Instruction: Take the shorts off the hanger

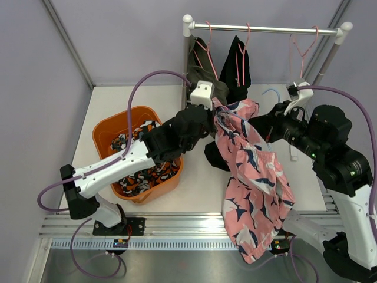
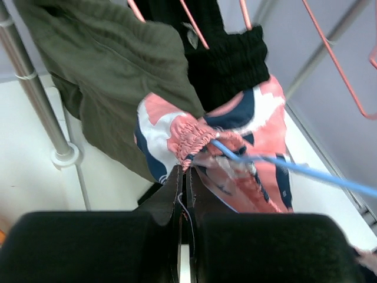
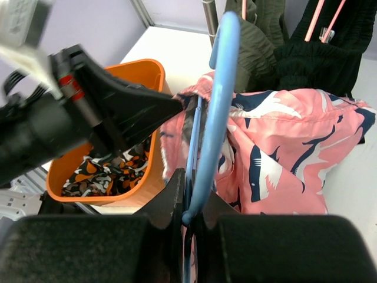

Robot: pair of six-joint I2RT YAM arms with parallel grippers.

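Pink shark-print shorts [image 1: 253,177] hang from a blue hanger [image 3: 221,100] in front of the rack, trailing down past the table's near edge. My left gripper [image 2: 187,172] is shut on the gathered waistband of the pink shorts [image 2: 194,138]. The right gripper [image 3: 192,177] is shut on the blue hanger's wire, just right of the shorts. In the top view the left gripper [image 1: 217,115] and the right gripper [image 1: 268,127] flank the waistband. Olive shorts [image 1: 200,59] and black shorts [image 1: 238,65] hang on pink hangers behind.
An orange bin [image 1: 112,121] at the left holds camouflage shorts [image 1: 132,177]. The rack rail [image 1: 265,28] spans the back, with an empty pink hanger [image 1: 303,47] at its right end. Its left post [image 2: 41,112] stands close to my left gripper.
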